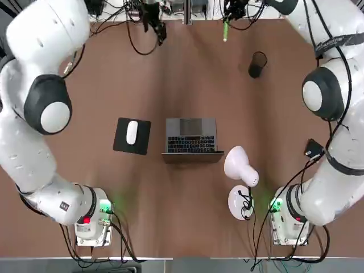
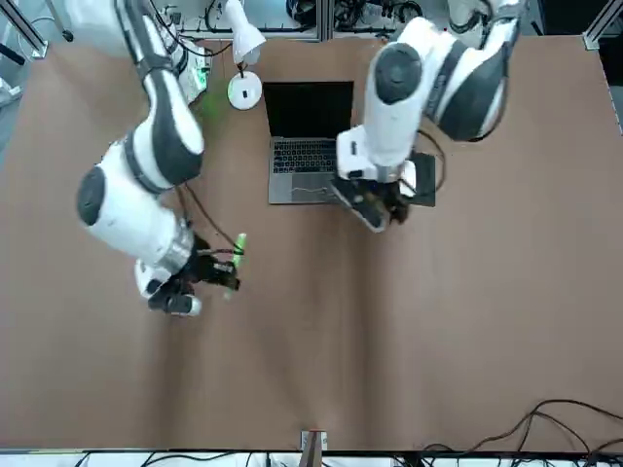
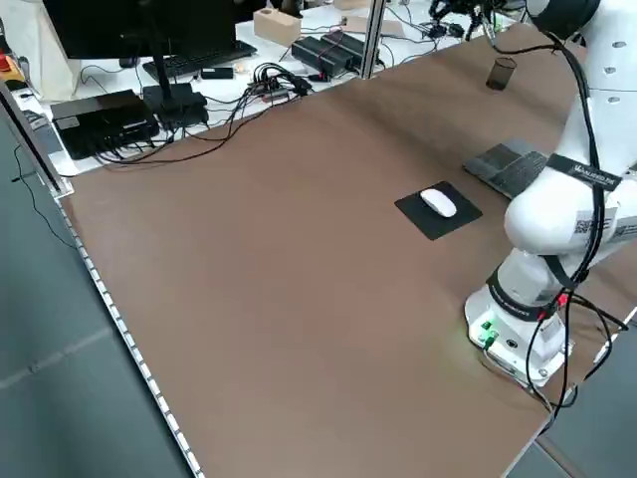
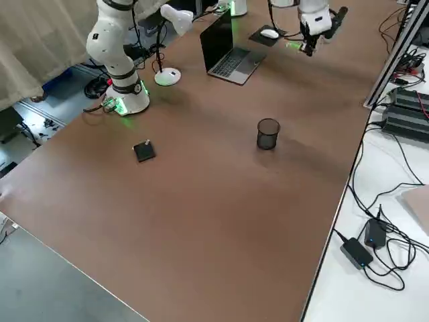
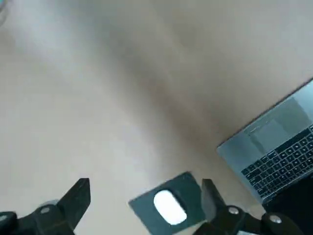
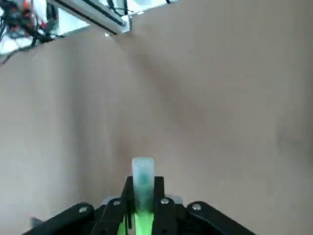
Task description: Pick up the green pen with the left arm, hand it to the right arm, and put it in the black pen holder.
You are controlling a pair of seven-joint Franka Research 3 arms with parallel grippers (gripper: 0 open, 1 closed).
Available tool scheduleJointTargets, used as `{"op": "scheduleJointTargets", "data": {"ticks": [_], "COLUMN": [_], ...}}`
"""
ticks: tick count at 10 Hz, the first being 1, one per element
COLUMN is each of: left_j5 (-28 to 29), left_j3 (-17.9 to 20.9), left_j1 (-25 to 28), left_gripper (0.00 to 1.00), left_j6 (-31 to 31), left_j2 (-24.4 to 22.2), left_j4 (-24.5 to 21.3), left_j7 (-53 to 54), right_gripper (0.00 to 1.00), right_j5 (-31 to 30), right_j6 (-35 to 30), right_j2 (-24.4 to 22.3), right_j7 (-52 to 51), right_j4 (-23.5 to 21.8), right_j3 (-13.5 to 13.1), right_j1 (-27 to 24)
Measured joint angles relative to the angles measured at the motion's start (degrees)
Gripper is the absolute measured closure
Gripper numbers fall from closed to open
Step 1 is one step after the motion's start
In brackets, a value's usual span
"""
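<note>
Item: green pen (image 6: 143, 182), clenched in my right gripper (image 6: 143, 208), aloft over far table, just left of black pen holder (image 1: 257, 63). My left gripper (image 5: 142, 205) released, empty, far centre. Step: handover done; judged next: carry right, lower pen into holder.

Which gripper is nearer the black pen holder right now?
Right. The right gripper, clamping the green pen, hovers just beyond the black pen holder; the empty left gripper is farther off.
</note>
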Motion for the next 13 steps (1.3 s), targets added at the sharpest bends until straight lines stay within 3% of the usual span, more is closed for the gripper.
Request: {"op": "scheduleJointTargets", "data": {"ticks": [2, 5, 8, 11, 13], "left_j5": [-0.2, -5.2, -6.6, -6.9, -7.7], "left_j3": [0.0, 0.1, 0.4, 7.3, 11.0], "left_j1": [4.7, 15.1, 24.0, 23.4, 23.1], "left_gripper": [0.0, 0.0, 0.0, 0.0, 0.0], "left_j6": [-3.6, -6.0, -6.8, -7.1, -7.1], "left_j2": [-3.0, -6.7, -9.6, -14.5, -16.8], "left_j4": [0.1, 0.0, -0.7, -4.4, -6.8], "left_j7": [-1.2, -1.6, -1.5, -1.4, -0.3], "right_gripper": [0.82, 0.82, 0.82, 0.82, 0.82], "right_j5": [0.1, 1.9, 16.1, 28.5, 33.1], "right_j6": [0.4, 5.8, 12.2, 11.8, 5.6], "right_j2": [0.0, 0.1, 0.5, 2.0, 2.2], "right_j7": [-15.8, -35.0, -61.2, -80.8, -88.1], "right_j4": [-0.9, -3.9, -9.0, -12.4, -13.5], "right_j3": [0.0, 0.1, 0.1, 0.1, 0.1], "right_j1": [-3.1, -6.2, -10.7, -14.4, -17.1]}}
